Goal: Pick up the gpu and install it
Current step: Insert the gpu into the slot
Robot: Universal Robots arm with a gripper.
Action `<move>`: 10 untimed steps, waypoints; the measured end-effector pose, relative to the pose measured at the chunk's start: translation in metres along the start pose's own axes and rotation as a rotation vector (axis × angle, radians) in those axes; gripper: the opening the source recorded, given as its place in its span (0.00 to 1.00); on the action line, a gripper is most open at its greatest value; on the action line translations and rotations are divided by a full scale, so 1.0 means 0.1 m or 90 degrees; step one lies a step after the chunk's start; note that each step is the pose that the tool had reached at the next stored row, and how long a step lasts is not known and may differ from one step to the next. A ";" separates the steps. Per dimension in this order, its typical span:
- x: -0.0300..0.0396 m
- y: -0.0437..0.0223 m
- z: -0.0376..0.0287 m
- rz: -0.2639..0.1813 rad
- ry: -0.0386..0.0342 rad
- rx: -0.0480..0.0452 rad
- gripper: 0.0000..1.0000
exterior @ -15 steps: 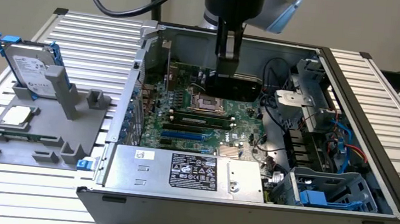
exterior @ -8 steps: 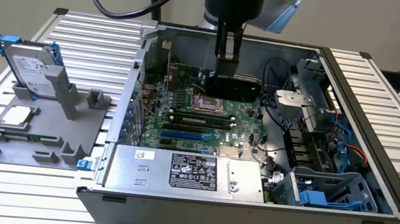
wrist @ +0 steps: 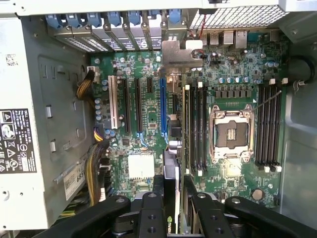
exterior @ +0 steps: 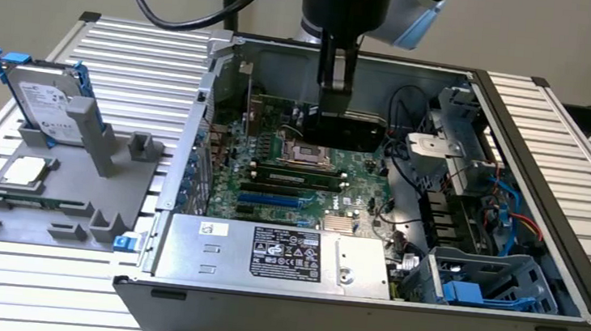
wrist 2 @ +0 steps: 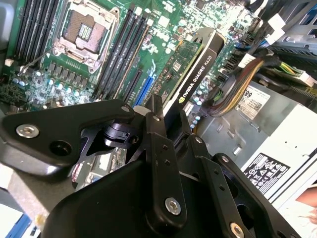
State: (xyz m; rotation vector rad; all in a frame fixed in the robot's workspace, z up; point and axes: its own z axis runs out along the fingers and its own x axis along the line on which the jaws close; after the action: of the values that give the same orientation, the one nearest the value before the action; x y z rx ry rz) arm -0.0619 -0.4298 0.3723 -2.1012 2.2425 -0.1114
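My gripper (exterior: 335,114) reaches down into the open computer case (exterior: 556,158) and is shut on the gpu (exterior: 355,132), a black card held on edge above the motherboard (exterior: 294,183). In the second wrist view the gripper (wrist 2: 167,118) clamps the gpu (wrist 2: 200,64), whose black shroud edge and green board both show. In the first wrist view the gripper (wrist: 173,187) holds the gpu (wrist: 171,166) edge-on, with the card's silver bracket (wrist: 181,53) toward the case's rear slots. The card hangs just beside the long blue slot (wrist: 163,106), between it and the memory slots.
An open processor socket (wrist: 232,134) and memory slots (wrist: 195,129) lie beside the card. The power supply (exterior: 265,254) and yellow-black cables (wrist: 94,173) flank the board. At the exterior view's left, a grey fixture (exterior: 108,196) holds a hard drive (exterior: 47,101) and a square chip (exterior: 29,172).
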 end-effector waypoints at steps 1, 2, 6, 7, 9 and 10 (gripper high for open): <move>0.000 0.001 0.006 0.000 0.0000 0.0000 0.00; 0.000 0.001 0.006 0.000 0.0000 0.0000 0.00; 0.000 0.001 0.007 0.000 0.0000 0.0000 0.00; 0.000 0.001 0.007 0.000 0.0000 0.0000 0.00; 0.000 0.001 0.008 0.000 0.0000 0.0000 0.00; 0.000 0.001 0.008 0.000 -0.0001 0.0000 0.00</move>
State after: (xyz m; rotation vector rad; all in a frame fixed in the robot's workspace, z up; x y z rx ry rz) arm -0.0619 -0.4298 0.3715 -2.1011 2.2425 -0.1113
